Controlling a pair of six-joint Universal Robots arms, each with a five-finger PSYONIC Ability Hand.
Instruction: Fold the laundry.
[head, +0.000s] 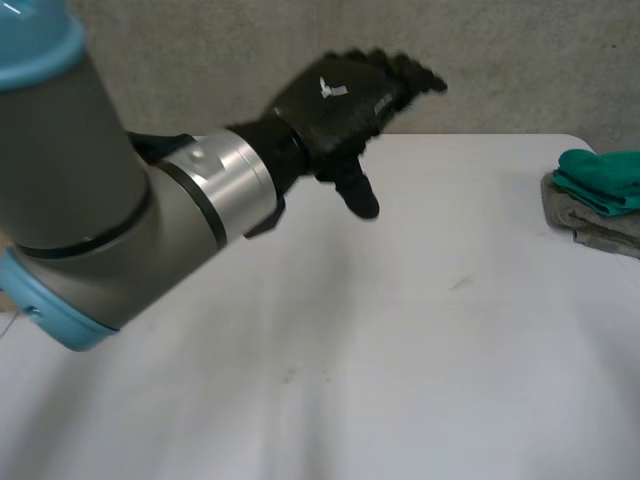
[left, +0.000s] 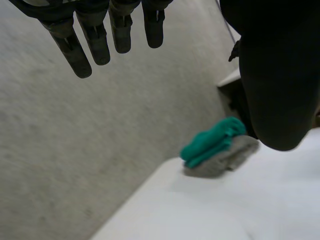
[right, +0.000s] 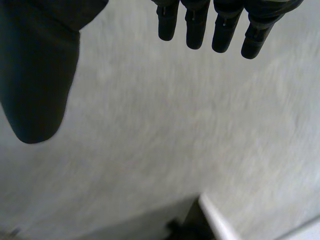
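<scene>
My left hand hovers above the far middle of the white table, fingers straight and thumb pointing down, holding nothing. A folded green cloth lies on top of a folded grey cloth at the table's far right edge. In the left wrist view the straight fingers and thumb stand apart, with the green cloth on the grey one beyond them near the table's corner. My right hand's fingers and thumb are spread and empty, in front of a grey wall.
A grey wall stands behind the table's far edge. My left arm reaches across the near left of the table. A table edge appears past the right hand's fingertips.
</scene>
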